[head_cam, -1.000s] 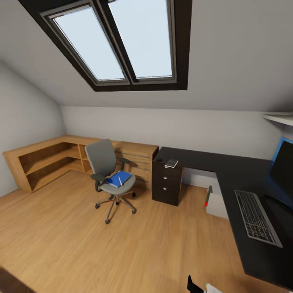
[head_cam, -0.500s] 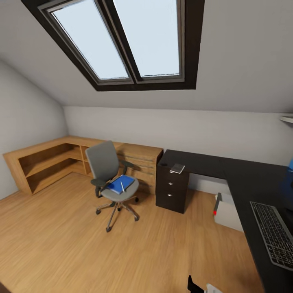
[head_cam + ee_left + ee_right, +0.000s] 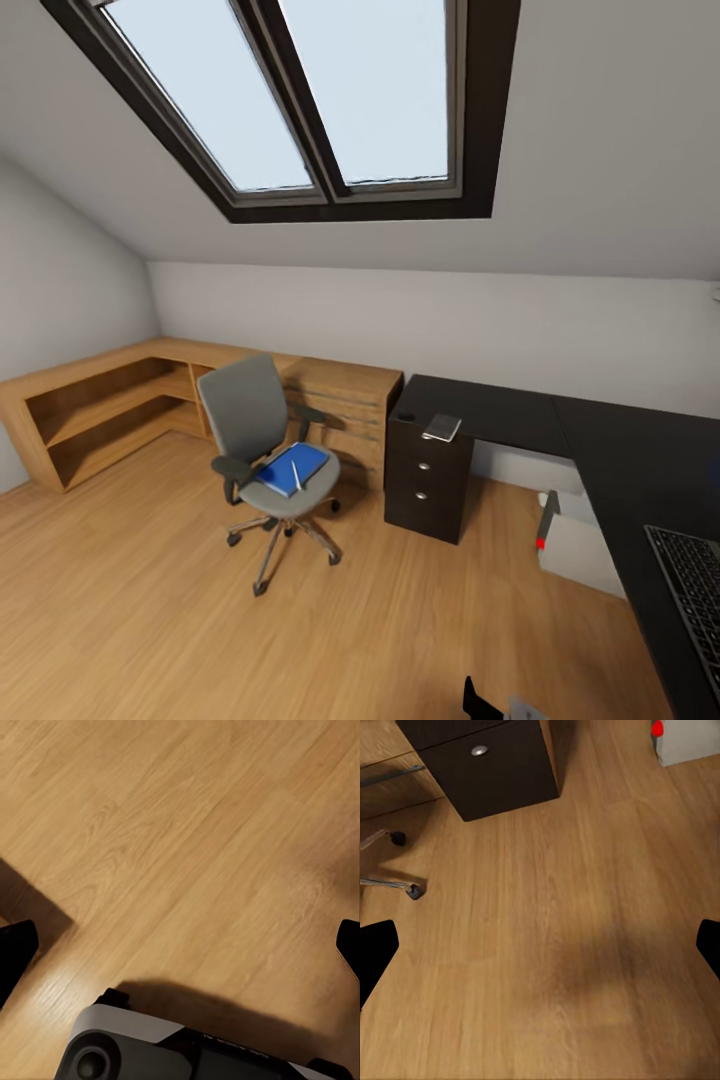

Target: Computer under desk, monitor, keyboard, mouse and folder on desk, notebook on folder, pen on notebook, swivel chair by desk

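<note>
The folder (image 3: 292,468) lies on the chair (image 3: 262,450) seat with the pen (image 3: 296,475) on it, well apart from the notebook (image 3: 441,428) on the tabletop (image 3: 600,440). We judge we're approaching the chair to fetch it. Both our jaws hang wide open, empty, over the floor (image 3: 150,600).

Black, blunt fingertips (image 3: 15,952) of the left pincer (image 3: 180,949) sit at both side edges of the left wrist frame. At its bottom edge lies the robot's base (image 3: 150,1050): a rounded light-grey shell with a dark round socket and black panels. The right pincer (image 3: 540,945) has matching black tips (image 3: 375,949).
</note>
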Controlling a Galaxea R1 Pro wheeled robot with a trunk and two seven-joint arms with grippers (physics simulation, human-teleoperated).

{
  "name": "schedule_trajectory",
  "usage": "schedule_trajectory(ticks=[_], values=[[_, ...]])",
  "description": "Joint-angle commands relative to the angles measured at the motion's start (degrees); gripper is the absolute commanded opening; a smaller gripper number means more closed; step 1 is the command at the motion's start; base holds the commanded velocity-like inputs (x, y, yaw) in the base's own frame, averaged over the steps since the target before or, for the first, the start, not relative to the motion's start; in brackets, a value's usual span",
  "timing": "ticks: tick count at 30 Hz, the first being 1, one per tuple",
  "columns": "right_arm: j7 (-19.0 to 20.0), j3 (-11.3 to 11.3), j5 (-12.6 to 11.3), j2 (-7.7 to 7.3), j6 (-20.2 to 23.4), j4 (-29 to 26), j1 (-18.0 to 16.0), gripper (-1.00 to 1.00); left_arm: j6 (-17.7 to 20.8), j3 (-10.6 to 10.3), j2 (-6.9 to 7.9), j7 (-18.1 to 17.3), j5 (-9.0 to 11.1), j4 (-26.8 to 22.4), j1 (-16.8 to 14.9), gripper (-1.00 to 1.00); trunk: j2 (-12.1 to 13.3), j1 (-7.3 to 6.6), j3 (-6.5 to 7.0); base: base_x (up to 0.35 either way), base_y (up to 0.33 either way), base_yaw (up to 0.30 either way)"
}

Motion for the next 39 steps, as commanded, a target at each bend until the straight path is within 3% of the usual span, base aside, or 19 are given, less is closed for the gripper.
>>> schedule_trajectory(ticks=[1,27,39], values=[[-0.11,0.49,-0.50,-0.01,-0.22,0.03,-0.05,1.00,0.20,-0.06,0.01,0.35,0.30,-0.13,-0.01,1.00,-0.07,0.05,-0.08,0.331,0.000,0.000],[-0.04,0.49,-0.46,0.09,-0.27,-0.01,-0.05,1.00,0.20,-0.26,0.01,0.35,0.33,-0.07,-0.01,1.00,-0.07,0.05,-0.08,0.331,-0.005,0.000],[0.01,0.57,-0.33,0.32,-3.12,0.02,-0.05,1.00,0.20,-0.45,0.01,0.35,0.28,-0.04,-0.01,1.00,-0.07,0.05,-0.08,0.331,-0.070,0.000]])
